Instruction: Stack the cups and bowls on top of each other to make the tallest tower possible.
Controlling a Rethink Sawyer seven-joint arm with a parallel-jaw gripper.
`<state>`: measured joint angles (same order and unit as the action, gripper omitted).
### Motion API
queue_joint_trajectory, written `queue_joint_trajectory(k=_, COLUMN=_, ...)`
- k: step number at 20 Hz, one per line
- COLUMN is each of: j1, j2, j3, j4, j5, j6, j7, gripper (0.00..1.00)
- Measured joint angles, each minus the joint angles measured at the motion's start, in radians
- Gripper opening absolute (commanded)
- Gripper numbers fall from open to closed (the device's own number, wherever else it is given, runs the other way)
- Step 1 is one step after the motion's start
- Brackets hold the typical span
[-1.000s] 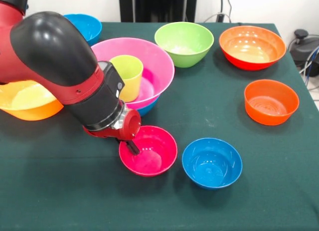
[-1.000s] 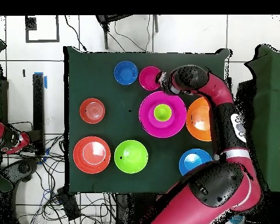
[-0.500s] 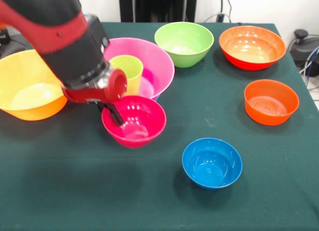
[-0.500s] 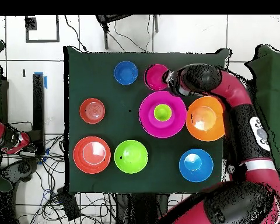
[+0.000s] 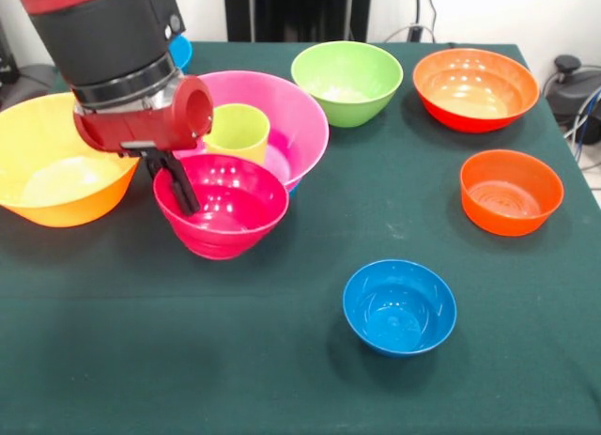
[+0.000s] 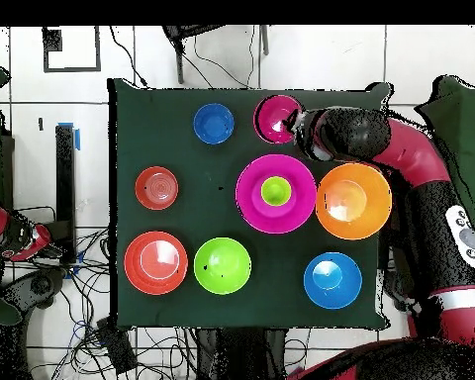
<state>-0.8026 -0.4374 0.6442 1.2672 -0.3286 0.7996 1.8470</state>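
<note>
Fingers [image 5: 178, 186] of the red and black arm pinch the left rim of a small glossy crimson plastic bowl [image 5: 223, 208], one dark finger inside the wall and the other outside, and the bowl hangs tilted, seemingly clear of the dark green cloth-covered surface [image 5: 282, 379]. It sits just in front of the large pink plastic bowl [image 5: 291, 111], which holds an upright lime-green plastic tumbler [image 5: 238, 130] and seems to rest on a blue bowl barely showing beneath. My read is that the carrying step is under way: the crimson bowl wants lifting higher, centring over the tumbler's narrow mouth and setting down level, since smooth, rounded plastic will slide off easily. A medium lime-green bowl [image 5: 347, 78], two orange-red bowls, a small blue bowl [image 5: 399, 306] and a big yellow-orange bowl [image 5: 52, 167] wait apart.
</note>
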Motion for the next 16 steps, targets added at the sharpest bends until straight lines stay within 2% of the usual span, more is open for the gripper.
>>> queue_joint_trajectory(k=8, j1=-0.003, j2=-0.055, j3=0.0, j4=0.068, j5=0.011, j6=0.0, j7=0.0, gripper=0.0)
queue_joint_trajectory(k=16, j1=-0.039, j2=-0.141, j3=0.002, j4=0.188, j5=0.056, j6=0.0, j7=0.0, gripper=0.0)
